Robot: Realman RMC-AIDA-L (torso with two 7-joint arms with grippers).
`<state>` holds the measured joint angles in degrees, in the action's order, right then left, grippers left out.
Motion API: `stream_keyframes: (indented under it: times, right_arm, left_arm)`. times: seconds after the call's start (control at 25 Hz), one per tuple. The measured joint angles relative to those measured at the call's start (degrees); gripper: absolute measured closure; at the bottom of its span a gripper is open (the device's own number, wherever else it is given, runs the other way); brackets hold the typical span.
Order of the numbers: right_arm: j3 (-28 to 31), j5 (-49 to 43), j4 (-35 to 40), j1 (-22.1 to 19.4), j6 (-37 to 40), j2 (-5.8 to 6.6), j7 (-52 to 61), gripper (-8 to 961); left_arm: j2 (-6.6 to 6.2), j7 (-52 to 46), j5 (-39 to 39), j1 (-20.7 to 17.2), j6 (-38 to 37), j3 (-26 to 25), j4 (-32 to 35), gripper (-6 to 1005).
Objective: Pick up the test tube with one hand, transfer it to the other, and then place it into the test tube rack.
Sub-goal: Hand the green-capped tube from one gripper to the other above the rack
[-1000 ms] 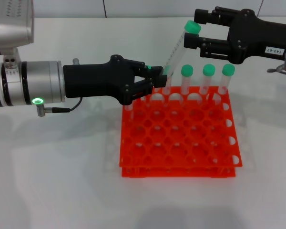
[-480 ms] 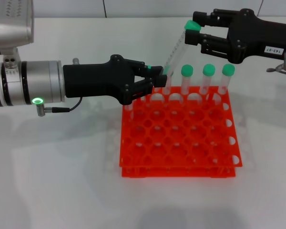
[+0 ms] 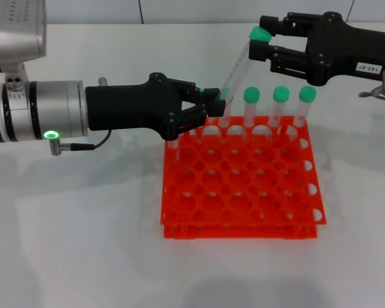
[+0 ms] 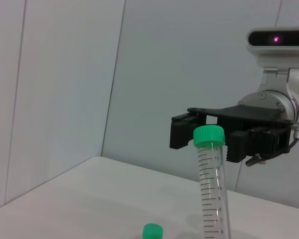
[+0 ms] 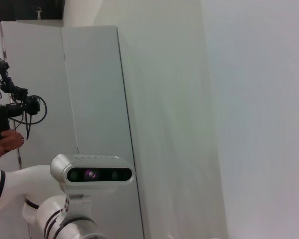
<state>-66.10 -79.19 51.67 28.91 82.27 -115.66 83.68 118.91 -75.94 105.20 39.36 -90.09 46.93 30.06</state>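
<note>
Left gripper point(image 3: 212, 106) fingers pinch the test tube point(image 3: 239, 64) low — right gripper point(image 3: 264, 45) fingers straddle its cap, open.

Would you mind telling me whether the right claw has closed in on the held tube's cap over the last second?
Yes. The right claw's fingers narrowed around the test tube cap, judged against the rack. The left claw holds the tube's base.
</note>
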Motion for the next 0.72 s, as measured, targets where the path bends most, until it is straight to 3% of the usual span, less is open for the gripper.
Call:
stream_keyframes:
  times: [0.72]
  right_arm:
    - [-0.1, 0.7, -0.4, 0.0, 0.0, -0.01, -0.1, 596]
  left_arm:
    - [0.06, 0.0, 0.0, 0.1, 0.1, 0.0, 0.0, 821]
